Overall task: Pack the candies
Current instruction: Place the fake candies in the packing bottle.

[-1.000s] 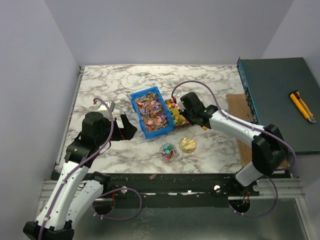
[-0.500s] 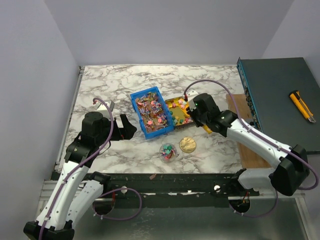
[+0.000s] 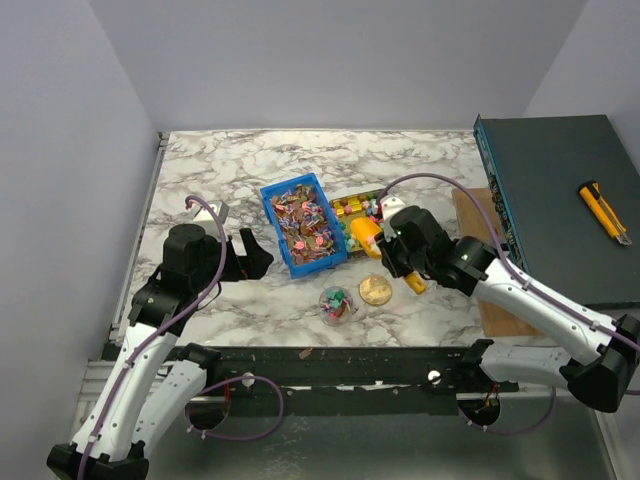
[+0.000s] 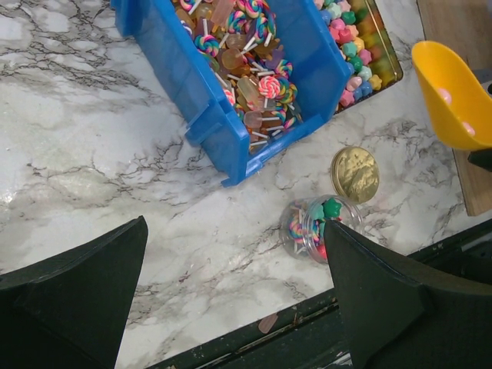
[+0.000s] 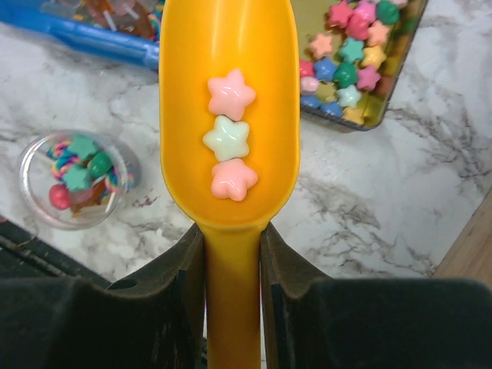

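Observation:
My right gripper (image 5: 232,261) is shut on the handle of the yellow-orange scoop (image 5: 228,115), which carries three star candies (image 5: 230,138), two pink and one pale green. The scoop (image 3: 364,236) hangs above the table between the gold tray of star candies (image 3: 352,212) and the small clear jar (image 3: 337,304). The jar (image 5: 77,177) holds several candies and stands open. The blue bin (image 3: 303,223) holds lollipops and wrapped sweets. My left gripper (image 4: 234,307) is open and empty, left of the jar (image 4: 315,227).
The round gold lid (image 3: 376,290) lies flat on the marble right of the jar. A wooden board (image 3: 490,250) and a dark box (image 3: 560,200) with a yellow knife (image 3: 604,211) stand at the right. The table's black front rail (image 3: 350,360) runs just below the jar.
My right gripper has drawn the scoop back out of the gold tray toward the near side, now carrying three star candies. The left arm has not moved.

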